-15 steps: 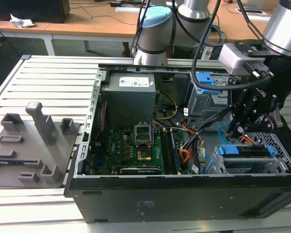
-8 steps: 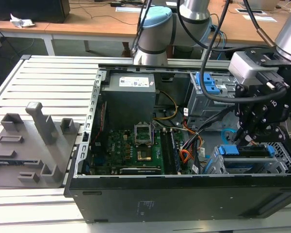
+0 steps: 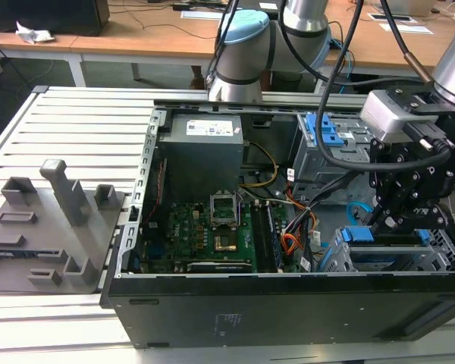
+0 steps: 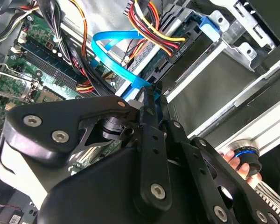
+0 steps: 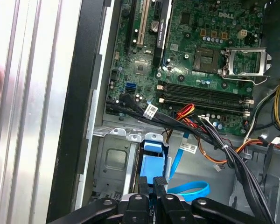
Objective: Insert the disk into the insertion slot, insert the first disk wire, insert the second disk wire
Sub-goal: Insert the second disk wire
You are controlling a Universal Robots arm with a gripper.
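The disk sits in the insertion slot (image 3: 440,259) at the case's front right; its blue carrier (image 3: 358,234) (image 5: 154,151) shows at the end. My gripper (image 3: 383,220) (image 4: 151,93) (image 5: 153,183) hangs right over that end, fingers pressed together. The light-blue second disk wire (image 4: 113,41) (image 5: 191,189) (image 3: 355,212) loops across the case floor and runs straight into the fingertips, so it looks gripped at its plug end. The first disk wire (image 4: 154,28), an orange, red and dark bundle, ends in a black plug (image 4: 176,50) lying against the drive's back edge.
The motherboard (image 3: 212,227) fills the case's middle, with a power supply (image 3: 205,140) behind it and a taller grey cage with blue latches (image 3: 326,140) at the back right. Black cable bundles (image 5: 214,140) cross close to the slot. A person's hand (image 4: 233,161) rests outside the case.
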